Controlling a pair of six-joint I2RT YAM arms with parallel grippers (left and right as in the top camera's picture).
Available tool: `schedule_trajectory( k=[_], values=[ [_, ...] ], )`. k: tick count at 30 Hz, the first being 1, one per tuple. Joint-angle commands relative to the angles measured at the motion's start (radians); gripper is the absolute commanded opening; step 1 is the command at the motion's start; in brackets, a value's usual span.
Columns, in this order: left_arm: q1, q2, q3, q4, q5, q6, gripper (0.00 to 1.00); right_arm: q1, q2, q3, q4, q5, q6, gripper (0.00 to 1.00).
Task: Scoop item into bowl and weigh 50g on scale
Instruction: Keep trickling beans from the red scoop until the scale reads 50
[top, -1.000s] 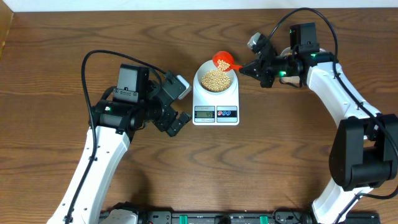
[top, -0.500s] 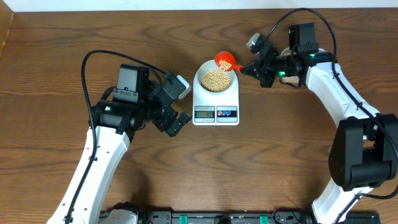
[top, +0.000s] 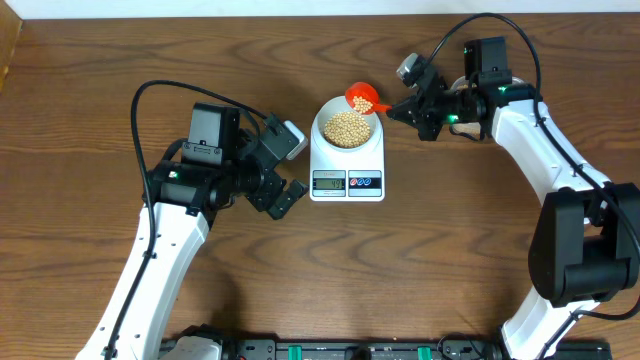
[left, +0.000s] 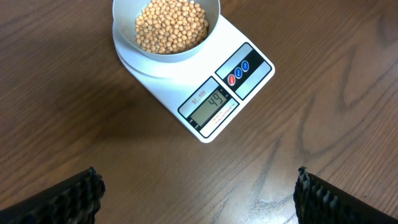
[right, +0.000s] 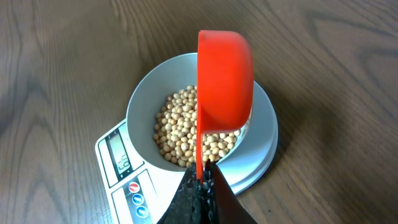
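A pale bowl (top: 347, 139) (left: 124, 40) (right: 140, 106) heaped with tan beans (top: 347, 126) (left: 171, 25) (right: 180, 130) rests on the white scale (top: 347, 182) (left: 249, 78) (right: 118, 180), whose display shows digits. My right gripper (top: 393, 108) (right: 203, 180) is shut on the thin handle of an orange scoop (top: 359, 97) (right: 224, 78), which is tipped on its side over the bowl's right rim. My left gripper (top: 283, 168) (left: 196, 190) hovers open over bare wood left of the scale, holding nothing.
Dark wood tabletop (top: 450, 260) surrounds the scale. A black equipment rail (top: 340, 350) runs along the front edge. Cables loop above both arms.
The scoop has shifted very slightly right over the bowl's rim; otherwise both arms hold still.
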Motion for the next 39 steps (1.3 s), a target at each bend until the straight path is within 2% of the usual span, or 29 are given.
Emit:
schedule_trajectory(
  k=[1, 8, 13, 39],
  values=[
    [0.004, 0.006, 0.022, 0.0, 0.01, 0.017, 1.0, 0.006, -0.003, -0.008, 0.003, -0.023, 0.01, 0.01],
    [0.004, 0.006, 0.022, 0.0, 0.01, 0.017, 1.0, 0.005, -0.003, -0.008, 0.006, -0.166, 0.009, 0.01],
    [0.004, 0.006, 0.022, 0.0, 0.01, 0.017, 1.0, 0.01, -0.002, -0.008, 0.0, -0.029, -0.001, 0.01],
    [0.004, 0.006, 0.022, 0.0, 0.01, 0.017, 1.0, 0.01, -0.002, -0.008, 0.002, -0.045, 0.0, 0.01]
  ],
)
